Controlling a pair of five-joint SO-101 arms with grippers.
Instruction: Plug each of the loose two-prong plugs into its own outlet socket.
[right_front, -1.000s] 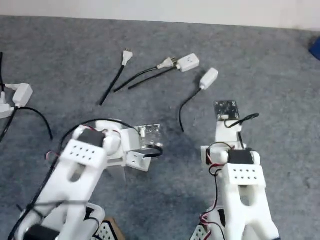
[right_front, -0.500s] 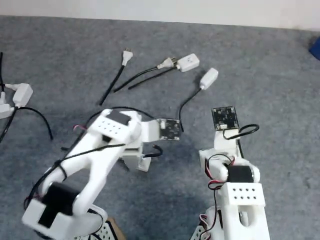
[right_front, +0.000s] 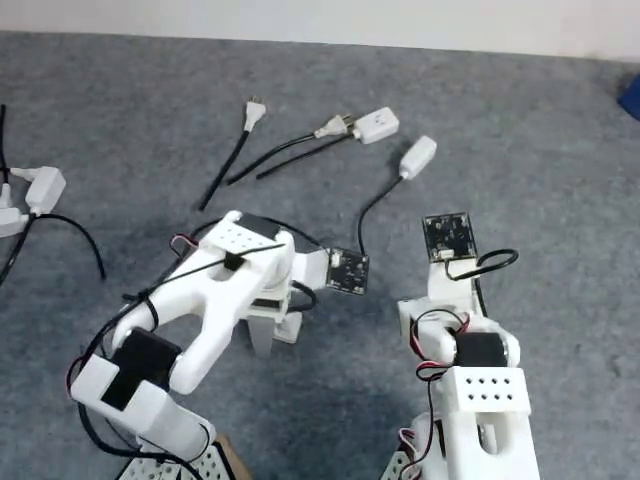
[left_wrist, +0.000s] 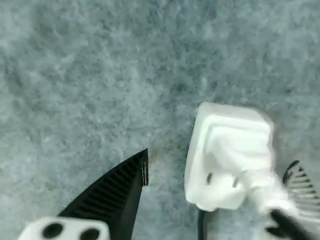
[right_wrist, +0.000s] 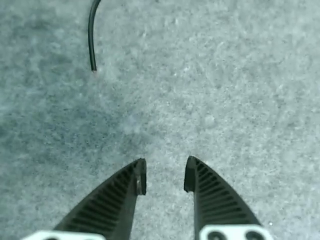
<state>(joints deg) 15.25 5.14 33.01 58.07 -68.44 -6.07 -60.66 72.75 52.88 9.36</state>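
Socket block (left_wrist: 227, 150) looks light, rigid, smooth; take its flat sides; left gripper (left_wrist: 220, 170) spread around it; right gripper (right_wrist: 165, 175) parted, empty.

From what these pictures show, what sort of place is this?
Probably a robot practice bench: a grey felt-like mat, a white left arm and right arm side by side, and a loose plug and white socket on short cords.
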